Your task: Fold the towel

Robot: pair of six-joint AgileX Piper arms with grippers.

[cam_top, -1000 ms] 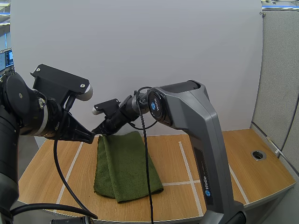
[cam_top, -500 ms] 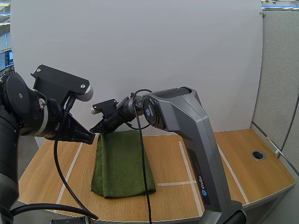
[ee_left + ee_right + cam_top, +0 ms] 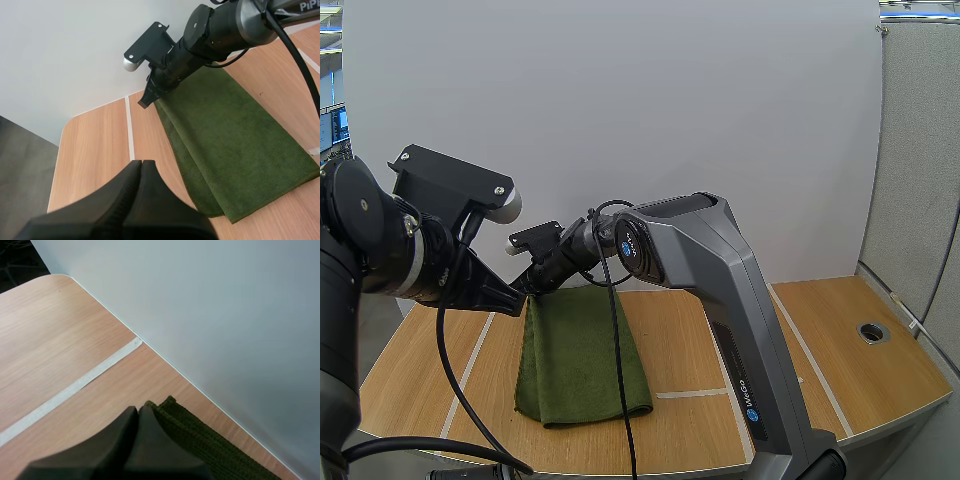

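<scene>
**Fig. Outer form of the two-arm robot.**
The right arm (image 3: pixel 740 300) has a long, silver-grey link with rounded edges. Its round black joint cap (image 3: pixel 625 250) carries a small blue circular emblem, white "WeGo" lettering with a blue logo sits low on its side, and its forearm is a black cylinder. The left arm (image 3: pixel 365 235) is black and bulbous, with a bright metal ring around one joint and a flat, angular black plate (image 3: pixel 450 175) with two bright screw heads. The left gripper (image 3: pixel 141 162) and the right gripper (image 3: pixel 138 409) each show two matte black fingers with rounded tips, which meet along a thin seam.
</scene>
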